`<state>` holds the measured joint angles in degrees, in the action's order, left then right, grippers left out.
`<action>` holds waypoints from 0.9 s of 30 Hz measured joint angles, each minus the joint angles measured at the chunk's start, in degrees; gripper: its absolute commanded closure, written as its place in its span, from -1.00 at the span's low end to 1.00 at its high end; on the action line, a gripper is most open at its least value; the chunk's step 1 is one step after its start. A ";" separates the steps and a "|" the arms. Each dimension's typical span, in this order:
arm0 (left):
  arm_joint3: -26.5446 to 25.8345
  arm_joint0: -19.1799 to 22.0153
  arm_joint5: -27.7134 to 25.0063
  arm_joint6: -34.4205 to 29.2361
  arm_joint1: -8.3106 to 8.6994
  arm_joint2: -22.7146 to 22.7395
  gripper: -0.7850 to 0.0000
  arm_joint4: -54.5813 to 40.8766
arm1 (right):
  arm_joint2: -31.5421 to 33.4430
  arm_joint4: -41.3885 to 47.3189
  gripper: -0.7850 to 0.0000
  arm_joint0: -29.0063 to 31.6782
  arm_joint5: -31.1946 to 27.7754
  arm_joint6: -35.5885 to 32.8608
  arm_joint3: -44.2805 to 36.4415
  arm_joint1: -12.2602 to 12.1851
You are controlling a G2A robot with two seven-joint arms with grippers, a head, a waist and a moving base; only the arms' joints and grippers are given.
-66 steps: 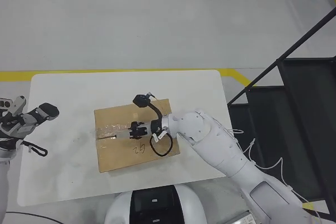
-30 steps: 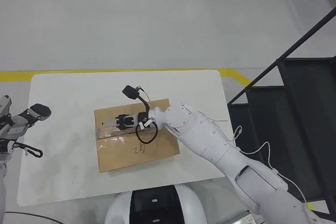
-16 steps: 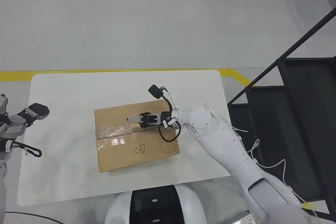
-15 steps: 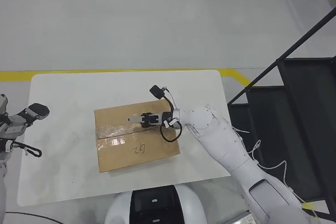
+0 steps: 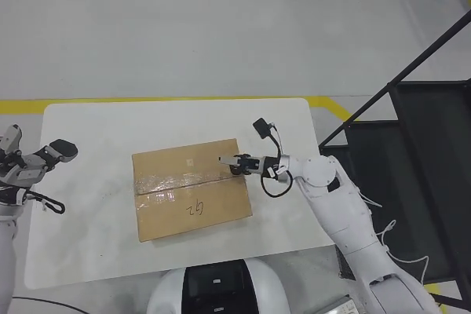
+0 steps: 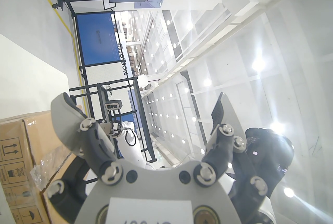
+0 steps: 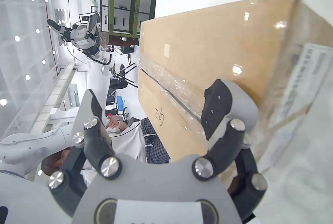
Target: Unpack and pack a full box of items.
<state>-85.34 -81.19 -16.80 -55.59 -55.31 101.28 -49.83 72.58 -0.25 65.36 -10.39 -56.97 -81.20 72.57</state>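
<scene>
A closed cardboard box (image 5: 192, 188) lies in the middle of the white table (image 5: 86, 235), with clear tape (image 5: 180, 182) along its top seam and a handwritten mark on the near flap. My right gripper (image 5: 229, 161) hovers open at the box's right end, level with its top edge. In the right wrist view the box (image 7: 208, 53) and its taped seam (image 7: 169, 84) run away from the open right gripper (image 7: 154, 97), one pad (image 7: 216, 108) close to the box's corner. My left gripper (image 5: 38, 144) is held open and empty off the table's left side; its wrist view (image 6: 143, 102) points upward, with a box corner (image 6: 18, 147) beside it.
Bare table surface surrounds the box on every side. A black metal stair frame (image 5: 408, 133) stands right of the table. A yellow floor line (image 5: 180, 100) runs behind the table's far edge.
My right gripper has drawn back along the box top, from its left part across to the right end. The left arm shifted a little by the table's left side.
</scene>
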 measured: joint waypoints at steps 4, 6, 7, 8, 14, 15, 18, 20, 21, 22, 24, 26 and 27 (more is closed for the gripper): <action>0.67 1.19 0.44 -0.10 -0.17 -1.11 -1.00 0.64 | 4.61 1.47 -1.00 2.39 -2.29 1.52 -1.66 -0.97; 0.77 1.65 0.65 -0.04 -0.24 -1.56 -1.00 1.01 | 6.82 1.35 -1.00 3.79 -4.77 3.84 -3.24 -1.35; 0.78 1.93 0.86 -0.04 -0.27 -1.87 -1.00 1.34 | 8.31 0.90 -1.00 4.85 -6.94 5.86 -4.45 -1.58; 0.78 2.12 1.07 -0.08 -0.29 -2.11 -1.00 1.64 | 9.42 0.51 -1.00 5.74 -8.88 7.68 -5.41 -1.72; 0.72 3.33 3.14 -0.90 -0.34 -3.64 -1.00 4.01 | 14.35 -1.07 -1.00 11.63 -18.83 19.76 -9.39 -2.10; 0.67 3.48 3.43 -1.03 -0.35 -3.86 -1.00 4.26 | 14.62 -1.51 -1.00 12.20 -19.52 21.41 -9.73 -2.09; 0.40 4.04 4.39 -1.71 -0.37 -4.67 -1.00 5.31 | 14.82 -3.55 -1.00 13.26 -20.59 25.67 -10.45 -2.02; 0.20 4.44 4.58 -1.79 -0.42 -5.20 -1.00 5.87 | 14.78 -3.50 -1.00 13.26 -20.60 25.73 -10.47 -2.02; 0.12 4.60 4.59 -1.73 -0.46 -5.41 -1.00 5.91 | 14.78 -3.40 -1.00 13.24 -20.58 25.65 -10.46 -2.02; 0.03 4.80 4.55 -1.58 -0.50 -5.62 -1.00 5.97 | 14.78 -3.35 -1.00 13.23 -20.56 25.60 -10.45 -2.02; -0.01 5.13 4.29 -1.36 -0.56 -5.86 -1.00 6.11 | 14.78 -3.35 -1.00 13.23 -20.56 25.59 -10.45 -2.02; 0.03 5.34 4.18 -1.23 -0.60 -6.01 -1.00 6.23 | 14.78 -3.35 -1.00 13.23 -20.56 25.59 -10.45 -2.02; 0.04 5.34 4.18 -1.23 -0.60 -6.02 -1.00 6.23 | 14.78 -3.35 -1.00 13.23 -20.56 25.59 -10.45 -2.02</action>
<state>-85.30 -75.85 -12.62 -56.81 -55.91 95.26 -43.60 87.35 -3.60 78.59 -30.95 -31.37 -91.65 70.55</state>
